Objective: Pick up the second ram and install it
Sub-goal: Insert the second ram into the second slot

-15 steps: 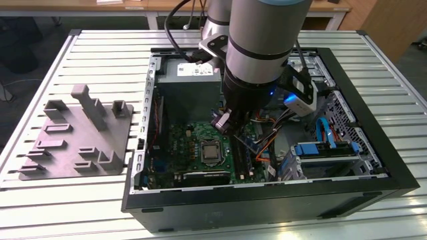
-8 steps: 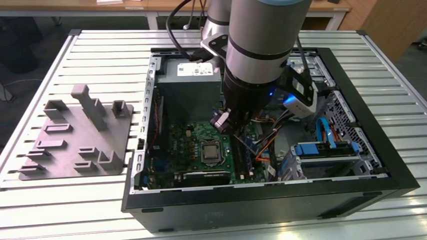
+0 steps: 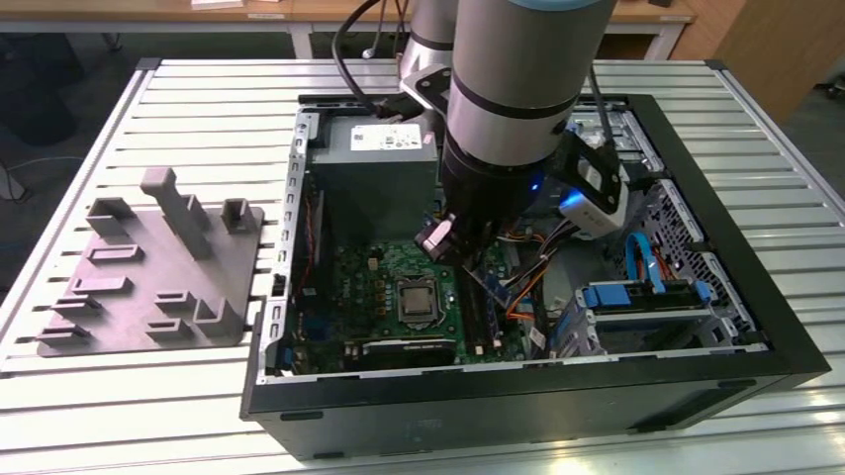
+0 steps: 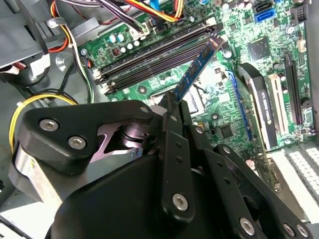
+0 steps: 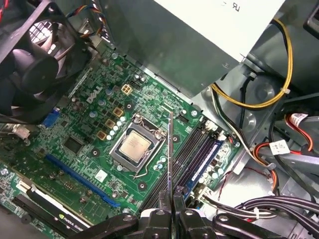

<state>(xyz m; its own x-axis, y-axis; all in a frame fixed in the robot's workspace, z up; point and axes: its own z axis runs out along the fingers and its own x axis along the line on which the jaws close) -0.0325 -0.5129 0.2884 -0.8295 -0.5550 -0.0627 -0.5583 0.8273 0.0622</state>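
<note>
From the exterior view's left: 1 gray fixture point(image 3: 152, 267) on the slatted table point(image 3: 106, 396), no stick visible on it. Then 1 open PC case point(image 3: 528, 406) with the motherboard point(image 3: 383, 287) inside, the arm reaching down into it, and the drive cage point(image 3: 647, 297) on the exterior view's right

Gripper point(image 5: 172, 199) is clenched on the second ram point(image 4: 197, 67), pinching it at one end. Stick is edge-on in the first wrist view and hangs tilted over the board, between the CPU socket point(image 5: 133, 147) and the slots point(image 4: 149, 57), its far end near them

Progress: pick looks done, install is not. The stick is above the board and not in any slot, so lining up, pushing in and letting go are left

Counts: 1 stick in hand, 1 CPU socket, 1 slot bank that I read as 4 slots, not certain. Can't tell whether another stick already sits in one
</note>
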